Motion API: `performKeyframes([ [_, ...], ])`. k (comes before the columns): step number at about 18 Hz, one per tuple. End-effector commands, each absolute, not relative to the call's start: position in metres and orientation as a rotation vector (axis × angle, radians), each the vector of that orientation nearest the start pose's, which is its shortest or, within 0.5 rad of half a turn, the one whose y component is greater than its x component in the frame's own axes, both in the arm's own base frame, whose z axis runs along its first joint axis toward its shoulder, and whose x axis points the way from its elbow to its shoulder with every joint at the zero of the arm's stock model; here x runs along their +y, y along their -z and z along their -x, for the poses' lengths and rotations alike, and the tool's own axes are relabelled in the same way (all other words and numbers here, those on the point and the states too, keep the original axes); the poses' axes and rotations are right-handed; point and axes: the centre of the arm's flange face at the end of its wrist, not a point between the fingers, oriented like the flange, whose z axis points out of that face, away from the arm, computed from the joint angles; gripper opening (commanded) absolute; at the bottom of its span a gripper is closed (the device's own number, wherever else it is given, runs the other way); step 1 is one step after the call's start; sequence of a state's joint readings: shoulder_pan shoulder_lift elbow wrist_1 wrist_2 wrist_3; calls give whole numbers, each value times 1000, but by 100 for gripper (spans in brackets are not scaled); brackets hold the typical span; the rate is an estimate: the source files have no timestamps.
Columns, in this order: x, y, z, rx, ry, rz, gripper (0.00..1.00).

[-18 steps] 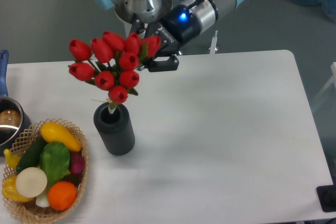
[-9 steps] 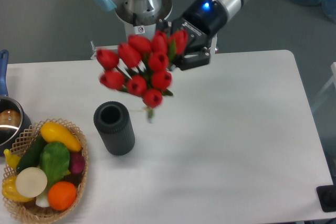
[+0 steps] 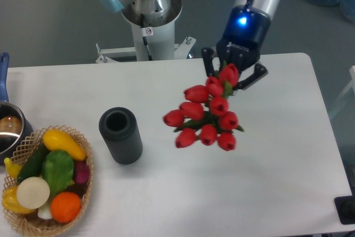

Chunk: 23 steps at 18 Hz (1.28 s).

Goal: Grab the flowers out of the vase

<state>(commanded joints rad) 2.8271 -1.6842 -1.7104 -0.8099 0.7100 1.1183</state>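
Note:
The flowers, a bunch of red tulip buds with green stems, hang in the air over the middle right of the white table, fully out of the vase. My gripper is shut on the upper part of the bunch, its fingers on either side of the top buds. The vase, a dark grey ribbed cylinder, stands upright and empty on the table, well to the left of the flowers.
A wicker basket with toy vegetables sits at the front left corner. A shiny metal pot with a blue handle is at the left edge. The arm's base stands behind the table.
My gripper has lifted the flowers out of the vase and carried them to the right, across the table. The vase has stayed in place and is now empty.

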Motion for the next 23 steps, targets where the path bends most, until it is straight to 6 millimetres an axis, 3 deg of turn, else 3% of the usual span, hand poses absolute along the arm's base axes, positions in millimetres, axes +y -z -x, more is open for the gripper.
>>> performKeyframes([
  [3,363,-460,471,56,-215,2323,7],
  [9,364,-453,498,0,-231,2471,7],
  [12,394,-448,495,55,-304,2607,8],
  [15,416,-430,506,156,-372,2730,9],
  [17,421,-398,523,173,-322,2867,9],
  [19,431,-390,537,189,-302,2946,9],
  [23,441,-383,537,206,-271,3012,8],
])
